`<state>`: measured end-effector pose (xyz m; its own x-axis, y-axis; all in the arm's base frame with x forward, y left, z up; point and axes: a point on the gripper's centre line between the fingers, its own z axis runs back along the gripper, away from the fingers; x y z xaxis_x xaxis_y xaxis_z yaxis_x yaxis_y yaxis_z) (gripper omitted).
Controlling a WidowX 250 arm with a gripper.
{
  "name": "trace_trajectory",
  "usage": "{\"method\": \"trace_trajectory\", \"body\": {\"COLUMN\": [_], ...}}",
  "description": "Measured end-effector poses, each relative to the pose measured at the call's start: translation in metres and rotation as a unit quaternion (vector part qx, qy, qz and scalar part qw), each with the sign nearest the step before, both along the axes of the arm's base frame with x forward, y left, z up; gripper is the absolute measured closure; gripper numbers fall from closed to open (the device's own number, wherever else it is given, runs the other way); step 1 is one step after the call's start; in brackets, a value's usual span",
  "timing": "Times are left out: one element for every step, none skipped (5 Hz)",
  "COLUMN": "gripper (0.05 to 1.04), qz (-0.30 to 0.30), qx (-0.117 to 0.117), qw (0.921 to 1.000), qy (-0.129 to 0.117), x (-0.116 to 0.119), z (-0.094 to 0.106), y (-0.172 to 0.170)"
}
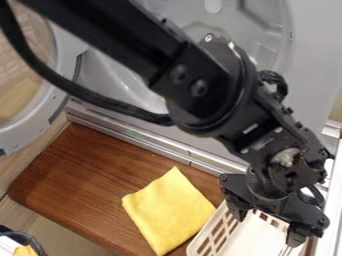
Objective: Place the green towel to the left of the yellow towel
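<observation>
My gripper (266,223) hangs at the lower right over the white basket (217,234), its two fingers spread wide apart. Between them I see only parts of the basket. The yellow towel (168,212) lies flat on the brown wooden board (93,172), just left of the basket and to the left of the gripper. Part of the basket is hidden beneath the gripper.
Behind the board stands a grey-white machine with a round opening, and its round door (63,107) hangs open at the left. A metal ledge (157,146) runs along the board's back edge. A dark-rimmed container (33,242) sits at the bottom left corner.
</observation>
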<state>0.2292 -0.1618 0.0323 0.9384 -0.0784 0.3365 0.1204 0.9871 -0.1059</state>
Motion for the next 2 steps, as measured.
{"method": "trace_trajectory", "body": {"gripper": [0.083,0.083], "qz": [0.002,0.014], "qx": [0.006,0.021], "qw": [0.9999,0.9996], "qy": [0.008,0.010], "x": [-0.001,0.002], "z": [-0.005,-0.006], "y": [0.002,0.012]}}
